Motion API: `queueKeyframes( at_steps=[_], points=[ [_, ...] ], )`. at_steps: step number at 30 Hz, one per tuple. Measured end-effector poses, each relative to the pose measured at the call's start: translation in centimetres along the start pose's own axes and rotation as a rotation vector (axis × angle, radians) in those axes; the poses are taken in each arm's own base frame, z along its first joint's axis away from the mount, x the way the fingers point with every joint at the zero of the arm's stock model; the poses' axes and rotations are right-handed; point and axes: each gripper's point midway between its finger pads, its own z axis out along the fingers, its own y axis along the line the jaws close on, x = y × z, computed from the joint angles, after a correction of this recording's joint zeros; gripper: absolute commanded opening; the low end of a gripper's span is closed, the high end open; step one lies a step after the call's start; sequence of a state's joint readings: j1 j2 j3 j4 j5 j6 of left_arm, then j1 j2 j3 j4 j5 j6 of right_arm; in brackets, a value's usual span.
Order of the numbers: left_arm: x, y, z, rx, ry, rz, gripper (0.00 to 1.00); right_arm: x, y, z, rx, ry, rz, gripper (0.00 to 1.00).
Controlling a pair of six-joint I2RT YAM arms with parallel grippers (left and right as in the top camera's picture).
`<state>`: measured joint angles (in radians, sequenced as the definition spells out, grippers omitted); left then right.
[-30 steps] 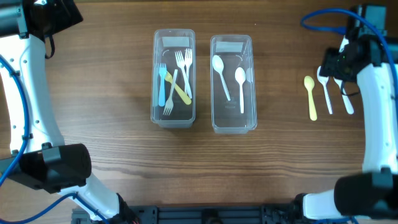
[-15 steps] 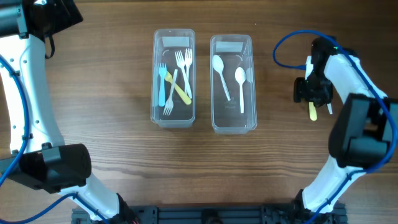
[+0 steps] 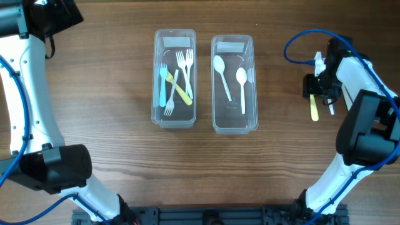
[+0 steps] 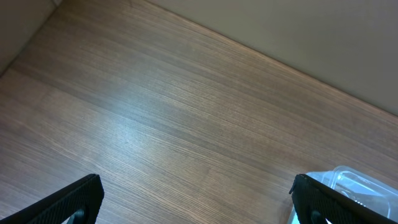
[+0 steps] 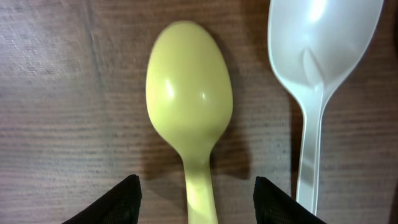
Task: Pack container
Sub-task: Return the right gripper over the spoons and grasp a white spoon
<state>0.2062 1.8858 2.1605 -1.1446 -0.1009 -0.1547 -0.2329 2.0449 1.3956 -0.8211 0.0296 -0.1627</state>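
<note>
Two clear containers stand mid-table. The left container (image 3: 175,115) holds several forks. The right container (image 3: 234,122) holds two white spoons. A yellow spoon (image 3: 314,110) lies on the table at the right; in the right wrist view it (image 5: 189,106) lies bowl up between my fingers. A white spoon (image 5: 317,56) lies beside it. My right gripper (image 5: 198,202) is open, low over the yellow spoon's neck, one finger on each side. My left gripper (image 4: 196,202) is open and empty over bare table at the far left, with a container corner (image 4: 348,183) at its right finger.
The right arm (image 3: 350,69) covers most of the loose white spoons at the table's right side. The left arm (image 3: 31,94) runs along the left edge. Bare wood lies between the containers and the right spoons.
The right gripper came in from the far right over the loose spoons, swung left, then settled down over the yellow spoon. The left arm has not moved.
</note>
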Motion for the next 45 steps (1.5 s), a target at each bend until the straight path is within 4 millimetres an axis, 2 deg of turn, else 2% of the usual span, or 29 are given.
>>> queueKeyframes(
  at_steps=[1, 2, 3, 4, 5, 6, 9, 12, 16, 18, 19, 22, 25, 36, 37, 38, 40, 43, 45],
  points=[
    [0.0, 0.0, 0.0, 0.000, 0.000, 0.000, 1.00, -0.1, 0.1, 0.0, -0.005, -0.006, 0.000, 0.54],
    [0.0, 0.0, 0.0, 0.000, 0.000, 0.000, 1.00, -0.3, 0.2, 0.0, -0.013, -0.014, -0.001, 0.45],
    [0.0, 0.0, 0.0, 0.000, 0.000, 0.000, 1.00, -0.4, 0.4, 0.0, -0.022, -0.017, -0.005, 0.31],
    [0.0, 0.0, 0.0, 0.000, 0.000, 0.000, 1.00, -0.4, 0.5, 0.1, -0.028, -0.017, -0.012, 0.09],
    [0.0, 0.0, 0.0, 0.000, 0.000, 0.000, 1.00, -0.4, 0.5, 0.2, -0.030, -0.015, -0.019, 0.05],
    [0.0, 0.0, 0.0, 0.000, 0.000, 0.000, 1.00, -0.4, 0.6, 0.3, -0.032, -0.013, -0.017, 0.04],
    [0.0, 0.0, 0.0, 0.000, 0.000, 0.000, 1.00, -0.7, 0.6, 0.1, -0.034, -0.027, -0.018, 0.04],
    [0.0, 0.0, 0.0, 0.000, 0.000, 0.000, 1.00, -0.3, 0.7, 0.6, -0.042, -0.006, -0.019, 0.04],
    [0.0, 0.0, 0.0, 0.000, 0.000, 0.000, 1.00, 0.6, 1.2, 0.0, -0.064, 0.041, -0.016, 0.04],
    [0.0, 0.0, 0.0, 0.000, 0.000, 0.000, 1.00, -0.9, 1.4, -1.1, -0.063, 0.004, -0.023, 0.20],
    [0.0, 0.0, 0.0, 0.000, 0.000, 0.000, 1.00, -2.2, 1.6, -1.9, -0.062, -0.036, -0.025, 0.43],
    [0.0, 0.0, 0.0, 0.000, 0.000, 0.000, 1.00, -3.7, 2.0, -3.4, -0.063, -0.094, -0.032, 0.60],
    [0.0, 0.0, 0.0, 0.000, 0.000, 0.000, 1.00, -3.9, 2.1, -4.3, -0.063, -0.115, -0.033, 0.63],
    [0.0, 0.0, 0.0, 0.000, 0.000, 0.000, 1.00, -3.8, 2.1, -4.4, -0.064, -0.110, -0.032, 0.69],
    [0.0, 0.0, 0.0, 0.000, 0.000, 0.000, 1.00, -3.8, 2.1, -4.4, -0.064, -0.110, -0.032, 0.66],
    [0.0, 0.0, 0.0, 0.000, 0.000, 0.000, 1.00, -3.8, 2.1, -4.4, -0.064, -0.110, -0.032, 0.54],
    [0.0, 0.0, 0.0, 0.000, 0.000, 0.000, 1.00, -3.8, 2.1, -4.4, -0.064, -0.110, -0.029, 0.44],
    [0.0, 0.0, 0.0, 0.000, 0.000, 0.000, 1.00, -3.5, 2.1, -4.3, -0.065, -0.099, -0.032, 0.50],
    [0.0, 0.0, 0.0, 0.000, 0.000, 0.000, 1.00, -3.2, 2.2, -4.3, -0.067, -0.084, -0.032, 0.50]
  ],
)
